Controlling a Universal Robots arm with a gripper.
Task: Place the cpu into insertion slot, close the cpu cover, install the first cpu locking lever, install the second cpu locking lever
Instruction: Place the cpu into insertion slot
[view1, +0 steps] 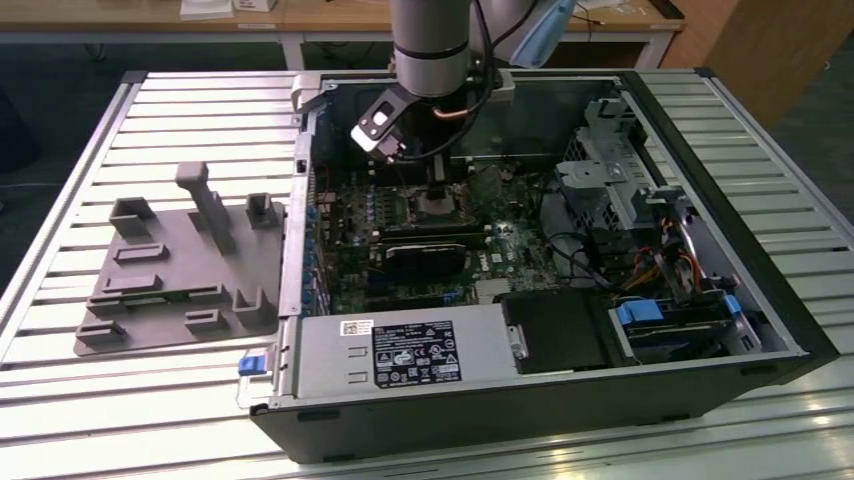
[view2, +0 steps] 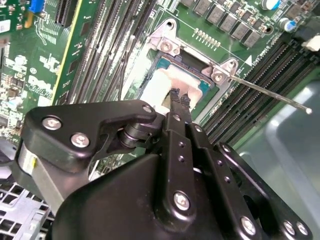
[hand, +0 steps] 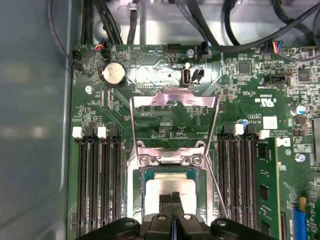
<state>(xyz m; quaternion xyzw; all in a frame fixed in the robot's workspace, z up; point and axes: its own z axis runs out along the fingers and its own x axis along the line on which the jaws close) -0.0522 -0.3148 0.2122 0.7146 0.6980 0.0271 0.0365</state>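
Observation:
The cpu (hand: 160, 186), a flat silver square, lies in the insertion slot (hand: 142, 192), whose dark frame shows around it. My gripper (hand: 172, 196) is shut, its two black fingertips pressed together and resting on the chip's top (view2: 160, 82). The cpu cover (hand: 175, 98), a thin silver frame with a window, stands swung open beyond the socket's hinge screws. A thin metal locking lever (view2: 270, 92) sticks out free to one side of the socket. In the exterior view the gripper (view1: 434, 188) hangs over the socket in the middle of the open computer case.
Black memory slots (hand: 97, 180) flank the socket on both sides. Black cables (hand: 225, 25) run along the board's far edge near a coin battery (hand: 113, 74). A grey fixture plate (view1: 174, 270) lies at the exterior view's left; the power supply (view1: 387, 355) fills the case's near side.

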